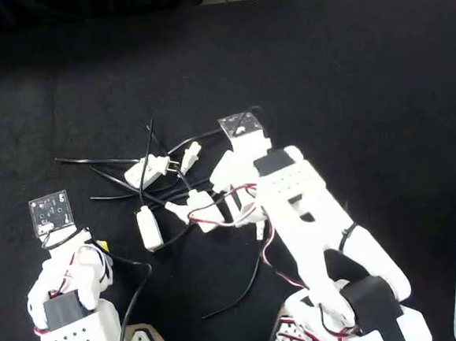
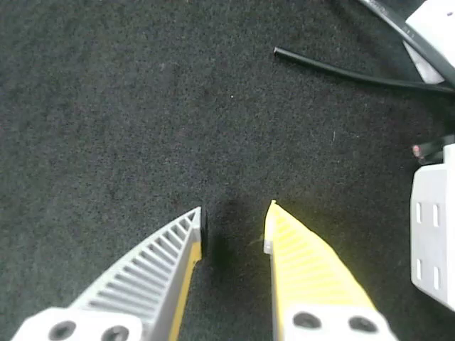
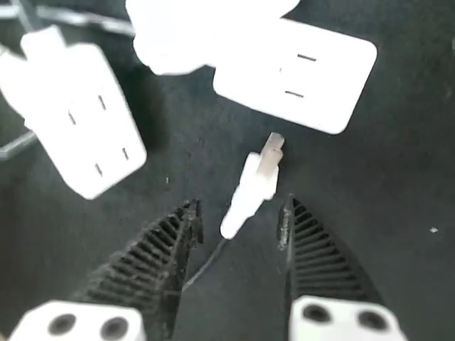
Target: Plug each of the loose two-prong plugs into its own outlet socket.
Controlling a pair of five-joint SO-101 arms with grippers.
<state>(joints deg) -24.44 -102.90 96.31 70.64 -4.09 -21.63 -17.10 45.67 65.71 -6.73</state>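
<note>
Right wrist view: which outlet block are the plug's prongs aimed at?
The outlet block showing one slot pair, directly ahead of the plug; the block with two slot pairs lies off to one side.

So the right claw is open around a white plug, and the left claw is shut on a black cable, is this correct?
Not quite. The left claw is open and holds nothing; the black cable lies apart from it, as the left wrist view shows. The right claw is indeed open around the white plug.
</note>
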